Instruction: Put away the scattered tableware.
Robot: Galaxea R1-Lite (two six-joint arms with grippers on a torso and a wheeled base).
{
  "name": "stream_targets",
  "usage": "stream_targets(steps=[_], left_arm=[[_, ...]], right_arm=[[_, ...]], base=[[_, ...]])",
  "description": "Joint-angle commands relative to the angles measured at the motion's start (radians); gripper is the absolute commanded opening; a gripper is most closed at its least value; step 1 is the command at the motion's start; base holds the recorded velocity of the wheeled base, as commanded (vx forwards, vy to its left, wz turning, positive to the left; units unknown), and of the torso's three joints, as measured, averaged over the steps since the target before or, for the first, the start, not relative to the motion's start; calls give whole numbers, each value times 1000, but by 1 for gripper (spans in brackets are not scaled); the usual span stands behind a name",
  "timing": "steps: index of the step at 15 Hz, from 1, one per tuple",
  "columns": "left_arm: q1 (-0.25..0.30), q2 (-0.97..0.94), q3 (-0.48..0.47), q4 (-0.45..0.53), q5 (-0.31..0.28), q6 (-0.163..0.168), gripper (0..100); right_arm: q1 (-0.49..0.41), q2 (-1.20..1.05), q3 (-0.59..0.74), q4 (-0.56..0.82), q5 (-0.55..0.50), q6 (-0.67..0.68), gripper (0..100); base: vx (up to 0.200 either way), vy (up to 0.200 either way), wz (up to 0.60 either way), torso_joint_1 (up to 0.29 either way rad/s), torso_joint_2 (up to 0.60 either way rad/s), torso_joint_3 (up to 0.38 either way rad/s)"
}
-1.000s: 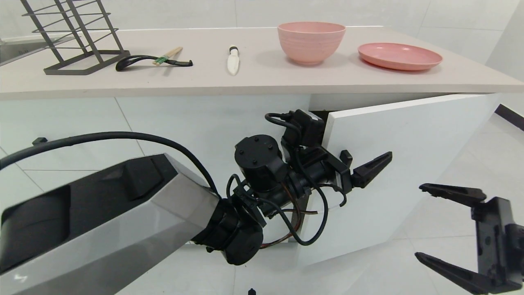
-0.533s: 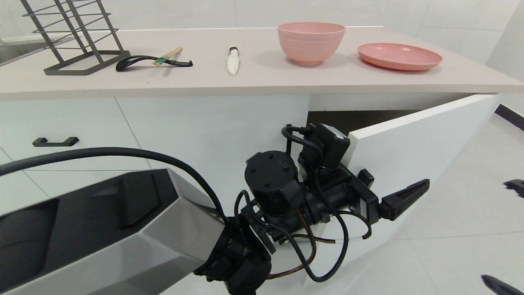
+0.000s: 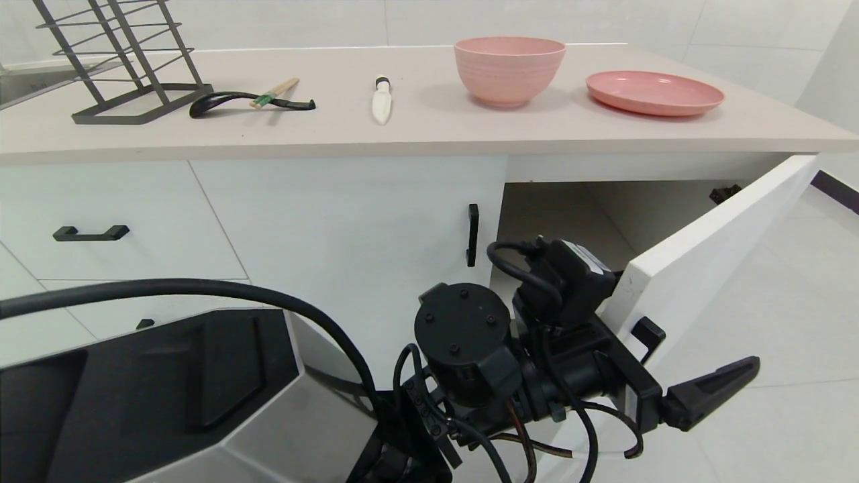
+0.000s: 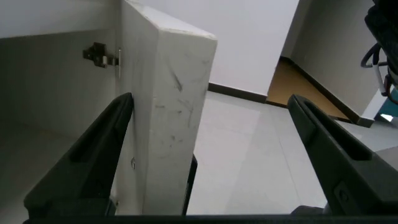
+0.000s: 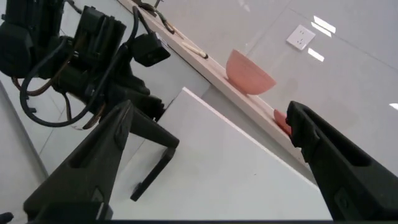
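- Well, looking through the head view, the tableware lies spread along the surface (image 3: 429,134). A pink bowl (image 3: 510,69) stands upright with a pink plate (image 3: 654,92) just beside it toward the robot's right. A white knife (image 3: 382,100) lies on its own near the middle. A black spoon (image 3: 221,102) has chopsticks (image 3: 275,92) lying across its handle, close to a wire rack (image 3: 121,67) at the left end.
- Under the surface the cabinet door (image 3: 725,248) stands swung wide. The left gripper (image 3: 704,392) sits low at the door's free edge. One of its fingers shows on the outer side of the door, near the black door handle (image 3: 647,332).
- Over in the left wrist view, the left gripper (image 4: 208,143) has its jaws released and spread, one finger on each side of the door's edge (image 4: 177,106). Whether either finger touches the door I cannot tell. A hinge (image 4: 99,55) shows on the door's inner side.
- Across in the right wrist view, the right gripper (image 5: 205,130) has its jaws released wide and grasps nothing. It faces the door's outer face (image 5: 236,180). Beyond it are the left gripper (image 5: 140,93) at the door's edge, and the bowl (image 5: 249,73) and a sliver of the plate (image 5: 281,119) up on the surface.
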Motion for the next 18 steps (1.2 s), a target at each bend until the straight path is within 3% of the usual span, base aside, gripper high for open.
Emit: stream_targets(steps=[1, 4, 6, 11, 18], left_arm=[[-17, 0, 3, 0, -1, -1, 100], [-28, 0, 9, 0, -1, -1, 100], [-40, 0, 23, 0, -1, -1, 100], [-45, 20, 23, 4, -1, -2, 100], [-85, 60, 19, -3, 1, -4, 100]], right_arm=[[-25, -223, 0, 178, -2, -1, 100], [-33, -378, 0, 346, -33, 4, 100], [-27, -501, 0, 465, -156, 30, 100], [-28, -515, 0, 572, -355, 130, 100], [-28, -515, 0, 564, -403, 130, 100]], base=[[0, 0, 0, 0, 0, 0], [0, 0, 0, 0, 0, 0], [0, 0, 0, 0, 0, 0], [0, 0, 0, 0, 0, 0], [0, 0, 0, 0, 0, 0]])
